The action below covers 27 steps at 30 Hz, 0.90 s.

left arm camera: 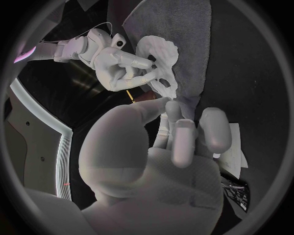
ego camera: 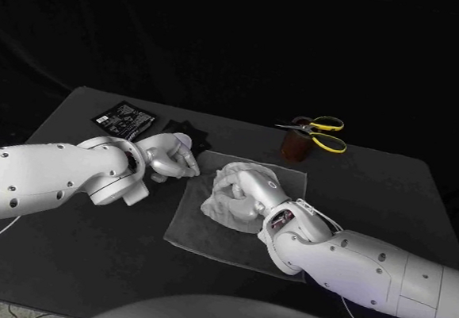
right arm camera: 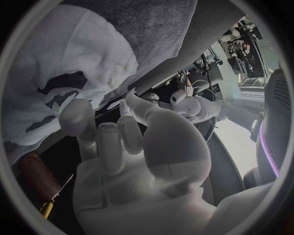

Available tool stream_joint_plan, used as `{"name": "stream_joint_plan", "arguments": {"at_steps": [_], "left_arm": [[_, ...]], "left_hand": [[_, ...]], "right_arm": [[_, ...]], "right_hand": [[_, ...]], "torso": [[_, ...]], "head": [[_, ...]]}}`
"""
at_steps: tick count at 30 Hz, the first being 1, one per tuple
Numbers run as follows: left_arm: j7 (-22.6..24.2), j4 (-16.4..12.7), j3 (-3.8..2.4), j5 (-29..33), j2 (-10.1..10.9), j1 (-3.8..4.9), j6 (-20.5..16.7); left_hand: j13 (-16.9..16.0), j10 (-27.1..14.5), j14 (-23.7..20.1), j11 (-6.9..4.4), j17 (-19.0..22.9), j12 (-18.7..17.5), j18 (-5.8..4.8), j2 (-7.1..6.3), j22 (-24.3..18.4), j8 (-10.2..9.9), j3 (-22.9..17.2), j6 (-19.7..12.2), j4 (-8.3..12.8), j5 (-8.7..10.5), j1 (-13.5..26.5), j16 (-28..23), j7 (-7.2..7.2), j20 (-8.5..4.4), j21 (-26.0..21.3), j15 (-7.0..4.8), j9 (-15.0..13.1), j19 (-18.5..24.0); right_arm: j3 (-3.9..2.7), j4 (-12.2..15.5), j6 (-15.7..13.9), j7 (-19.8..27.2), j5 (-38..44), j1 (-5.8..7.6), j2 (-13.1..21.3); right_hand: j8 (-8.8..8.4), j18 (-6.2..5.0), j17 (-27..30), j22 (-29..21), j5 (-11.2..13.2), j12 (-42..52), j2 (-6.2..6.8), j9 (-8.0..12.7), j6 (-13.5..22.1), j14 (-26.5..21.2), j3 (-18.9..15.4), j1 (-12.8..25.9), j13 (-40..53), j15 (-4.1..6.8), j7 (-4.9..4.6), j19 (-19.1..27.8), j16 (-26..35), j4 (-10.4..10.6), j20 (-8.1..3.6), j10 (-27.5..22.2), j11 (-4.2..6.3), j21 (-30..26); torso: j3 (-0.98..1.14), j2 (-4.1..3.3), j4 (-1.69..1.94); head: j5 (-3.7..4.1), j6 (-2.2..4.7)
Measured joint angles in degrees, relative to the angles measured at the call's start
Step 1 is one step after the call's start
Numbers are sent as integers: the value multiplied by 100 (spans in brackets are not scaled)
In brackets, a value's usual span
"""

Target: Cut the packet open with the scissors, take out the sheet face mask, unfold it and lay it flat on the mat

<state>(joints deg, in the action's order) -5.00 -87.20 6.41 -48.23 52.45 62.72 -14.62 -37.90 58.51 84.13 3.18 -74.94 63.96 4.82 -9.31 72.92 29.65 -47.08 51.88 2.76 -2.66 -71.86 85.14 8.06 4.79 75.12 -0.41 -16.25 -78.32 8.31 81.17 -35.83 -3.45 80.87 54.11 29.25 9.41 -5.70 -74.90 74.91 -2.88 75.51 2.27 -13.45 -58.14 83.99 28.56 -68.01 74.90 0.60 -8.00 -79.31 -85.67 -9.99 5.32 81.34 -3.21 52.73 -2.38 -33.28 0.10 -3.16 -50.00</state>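
The white sheet mask [ego camera: 223,204] hangs crumpled and partly unfolded above the grey mat [ego camera: 191,230]. My right hand [ego camera: 251,192] is over the mask, and its thumb and fingers [left arm camera: 132,62] hold a raised fold of the sheet mask [left arm camera: 160,55]. From the right wrist, the thumb [right arm camera: 76,116] presses against the sheet mask [right arm camera: 67,58]. My left hand [ego camera: 169,156] hovers at the mat's left edge with its fingers [left arm camera: 183,139] curled in and nothing in them, a short way from the mask. The yellow-handled scissors [ego camera: 320,130] stand in a brown holder [ego camera: 298,146] behind the mat.
The black packet [ego camera: 125,118] lies at the table's back left, with a dark cut-off piece [ego camera: 188,131] beside it. A white sheet of paper [left arm camera: 235,149] lies on the table near my left hand. The brown holder [right arm camera: 36,171] stands close behind my right hand.
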Motion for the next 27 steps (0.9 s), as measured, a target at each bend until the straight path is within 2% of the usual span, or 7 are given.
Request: {"name": "stream_joint_plan", "arguments": {"at_steps": [5,9,13,19,27], "left_arm": [[3,-11,4,-78,42,-32,-81],[56,11,4,96,66,-40,-246],[139,38,2,502,79,-44,-444],[253,56,0,1019,82,-46,-649],[350,51,-1,1360,76,-47,-783]], "left_hand": [[-107,73,1,-11,0,65,0,2,0,10,7,-2,-7,0,-2,0,-2,0,0,-1,-19,0],[-170,111,1,-11,0,103,-1,25,-7,11,-11,-30,-25,0,-25,0,-20,0,0,-1,-28,0],[-189,123,1,0,0,106,-2,25,-35,32,-11,-61,-24,0,-25,0,-12,1,0,-1,-30,0],[-200,132,1,9,0,128,-2,26,-40,43,-27,-90,-40,0,-24,0,-1,1,0,-1,-30,0],[-225,132,0,10,0,128,-3,26,-42,43,-27,-90,-40,0,-24,0,-1,1,-1,0,-30,1]], "right_arm": [[0,36,121,-88,25,-5,-21],[-2,-67,375,-143,107,21,-119],[-8,-232,725,-152,235,84,-271],[-8,-485,1201,-145,450,140,-496],[-7,-716,1510,-137,657,184,-694]], "right_hand": [[-3,1,0,2,0,0,33,11,24,4,100,-40,1,3,-22,0,-18,-100,0,8,9,0],[-122,1,-1,4,-58,86,38,74,194,5,282,-193,3,5,-87,0,-40,-282,0,41,-24,92],[-213,3,-2,4,-58,169,51,111,315,5,364,-234,5,4,-44,-20,-60,-364,-20,87,-26,169],[-214,4,-6,3,-58,216,53,116,340,5,401,-236,5,4,-31,-21,-83,-401,-21,125,10,196],[-213,5,-5,0,-57,254,53,116,303,-16,401,-235,3,24,7,-41,-105,-401,-41,139,24,253]], "torso": [[0,-4,-1],[-3,-5,-1],[-7,-9,3],[-13,-10,8],[-16,-9,8]], "head": [[-33,0],[-63,0],[-99,0],[-149,0],[-211,0]]}}
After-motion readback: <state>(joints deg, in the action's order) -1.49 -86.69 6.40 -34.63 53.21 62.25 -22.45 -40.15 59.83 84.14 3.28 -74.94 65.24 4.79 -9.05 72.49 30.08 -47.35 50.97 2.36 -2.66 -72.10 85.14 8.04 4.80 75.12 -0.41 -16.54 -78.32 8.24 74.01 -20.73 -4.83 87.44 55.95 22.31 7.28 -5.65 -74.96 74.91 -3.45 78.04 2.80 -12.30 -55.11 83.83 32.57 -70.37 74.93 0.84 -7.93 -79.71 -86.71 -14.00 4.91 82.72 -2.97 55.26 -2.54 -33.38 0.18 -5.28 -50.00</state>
